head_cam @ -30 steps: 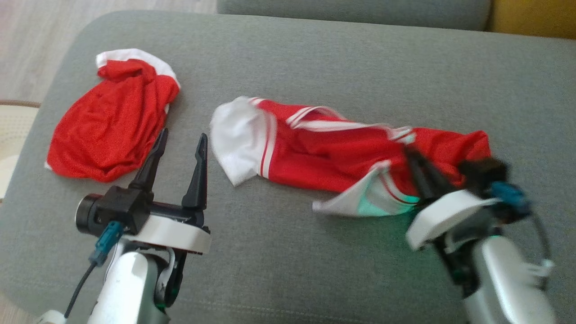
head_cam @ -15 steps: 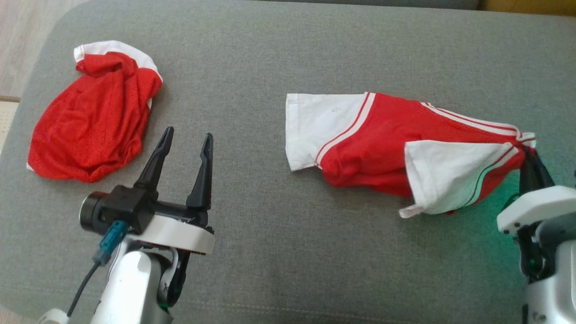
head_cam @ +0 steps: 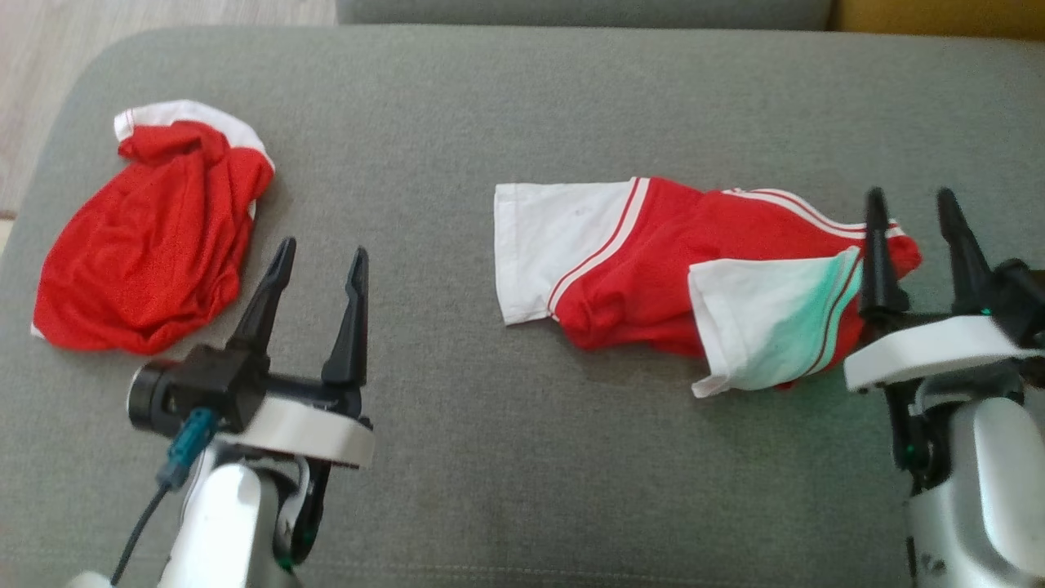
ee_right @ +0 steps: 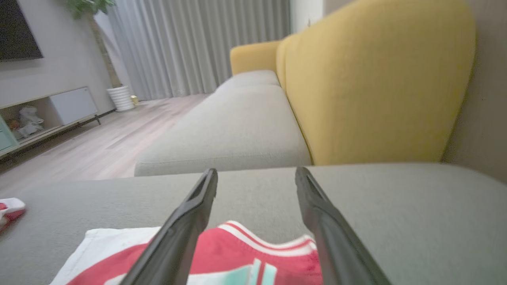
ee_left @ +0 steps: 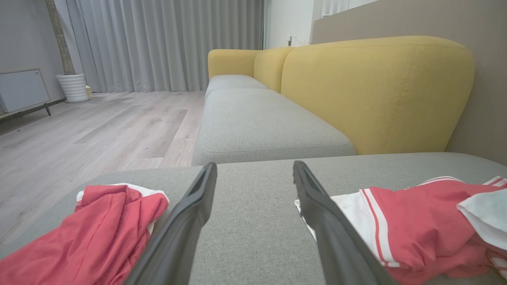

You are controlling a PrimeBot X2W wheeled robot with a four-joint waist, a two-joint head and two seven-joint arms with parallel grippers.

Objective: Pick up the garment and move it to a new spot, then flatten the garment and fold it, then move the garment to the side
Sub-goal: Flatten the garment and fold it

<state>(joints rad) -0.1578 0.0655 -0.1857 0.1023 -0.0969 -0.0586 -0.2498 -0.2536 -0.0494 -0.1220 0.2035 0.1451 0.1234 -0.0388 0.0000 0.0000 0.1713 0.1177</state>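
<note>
A red garment (head_cam: 653,269) with white sleeves and striped trim lies crumpled across the right half of the grey cushion (head_cam: 506,122); it also appears in the left wrist view (ee_left: 420,221) and the right wrist view (ee_right: 237,253). My right gripper (head_cam: 913,204) stands open at the garment's right end, its left finger over the red edge, nothing clamped between the fingers. My left gripper (head_cam: 320,260) is open over bare cushion, between the two pieces of cloth, touching neither.
A second bunched red cloth with a white edge (head_cam: 147,237) lies at the cushion's left end, near the rounded edge above the wooden floor (ee_left: 79,130). A yellow sofa back (ee_left: 376,91) rises behind the cushion.
My right gripper was shut on the garment's right end and has opened, leaving the garment lying on the cushion. The head camera has shifted. The left gripper stays open.
</note>
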